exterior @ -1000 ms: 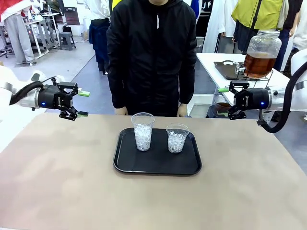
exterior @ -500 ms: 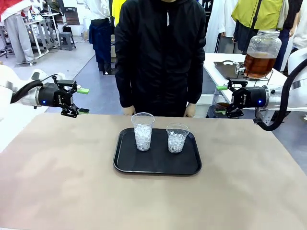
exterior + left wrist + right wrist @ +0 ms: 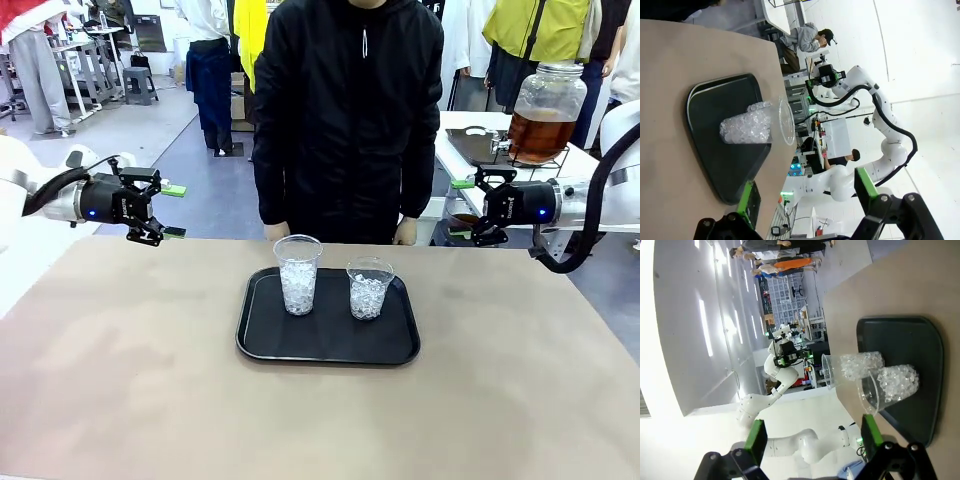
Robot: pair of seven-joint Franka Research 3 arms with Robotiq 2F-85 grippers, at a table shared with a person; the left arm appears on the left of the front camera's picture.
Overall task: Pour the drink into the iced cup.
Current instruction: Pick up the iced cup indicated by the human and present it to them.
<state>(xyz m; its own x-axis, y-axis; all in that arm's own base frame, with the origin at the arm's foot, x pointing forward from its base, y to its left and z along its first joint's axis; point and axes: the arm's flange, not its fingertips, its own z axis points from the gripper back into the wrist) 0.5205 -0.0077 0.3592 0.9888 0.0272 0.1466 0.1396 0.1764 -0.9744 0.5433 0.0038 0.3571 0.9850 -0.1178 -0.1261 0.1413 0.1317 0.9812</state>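
Two iced cups [image 3: 298,275] sit on tray [image 3: 330,342]; jar [image 3: 549,92] holds drink [image 3: 540,138].

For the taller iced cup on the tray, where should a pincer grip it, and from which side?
Probably the side wall of the taller cup, at mid-height, coming level from the robot's left: it stands upright and open-topped, with the shorter cup close on its right.

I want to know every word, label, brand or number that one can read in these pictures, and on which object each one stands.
No text can be read.
Glass jar: no label visible.
Taller cup, shorter cup, black tray: plain, no print.
Dark board in the background: too small and blurred to read.
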